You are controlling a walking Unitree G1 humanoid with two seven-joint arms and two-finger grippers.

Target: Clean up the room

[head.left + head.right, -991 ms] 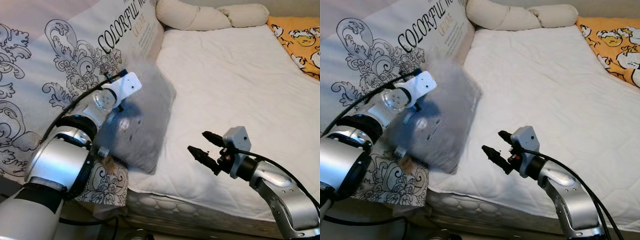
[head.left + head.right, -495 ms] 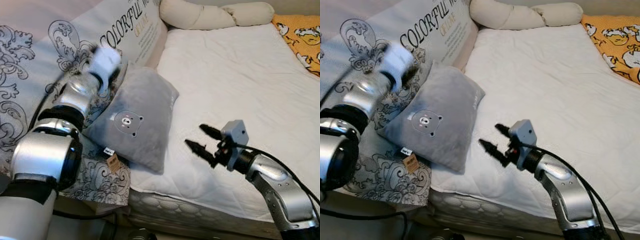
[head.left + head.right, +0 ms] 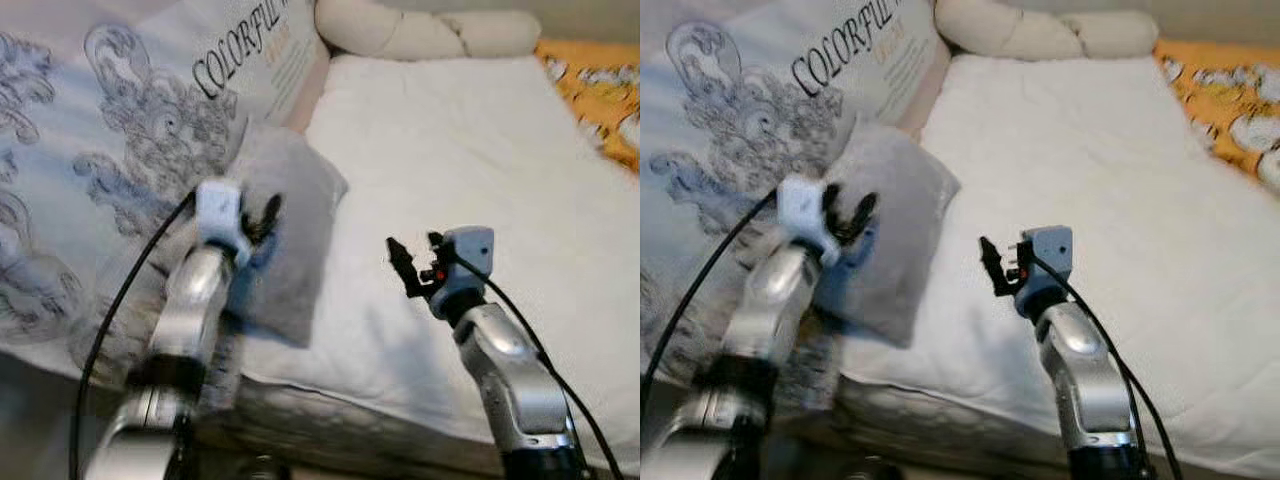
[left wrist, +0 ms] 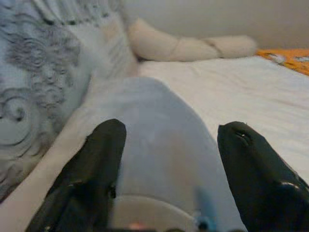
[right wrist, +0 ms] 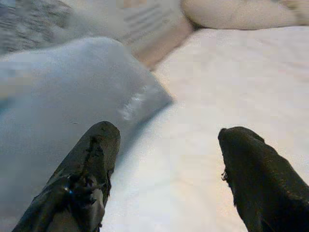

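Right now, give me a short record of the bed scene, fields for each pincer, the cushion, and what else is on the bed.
left pincer: open, over the grey cushion, nothing held
right pincer: open, above the white mattress, beside the cushion
cushion: lying at the mattress's left edge, against the printed duvet
bolster: cream, at the head of the bed
blanket: orange, far right corner
image: blurred
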